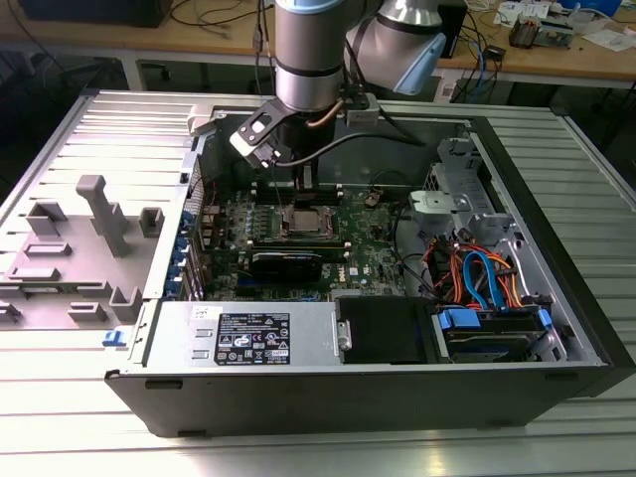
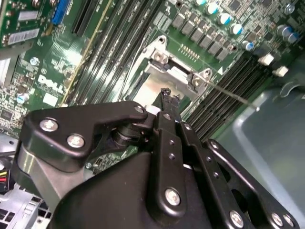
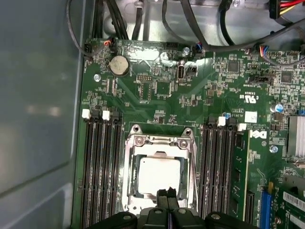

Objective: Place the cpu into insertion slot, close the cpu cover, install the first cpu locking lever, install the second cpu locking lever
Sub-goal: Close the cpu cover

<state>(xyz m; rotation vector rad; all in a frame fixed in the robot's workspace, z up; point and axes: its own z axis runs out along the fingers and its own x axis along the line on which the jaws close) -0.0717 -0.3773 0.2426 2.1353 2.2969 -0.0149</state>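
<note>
Silver cpu cover (image 3: 129, 175) has the gripper (image 3: 167, 193) over one edge.

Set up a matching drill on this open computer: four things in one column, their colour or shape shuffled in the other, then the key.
Things:
1. cpu
2. coin battery
3. gripper
4. motherboard

Descriptions:
a. green, flat, studded with small parts
b. black, fingers together
c. pale silver-grey square
d. round silver disc

Pairs: 1-c, 2-d, 3-b, 4-a
</note>
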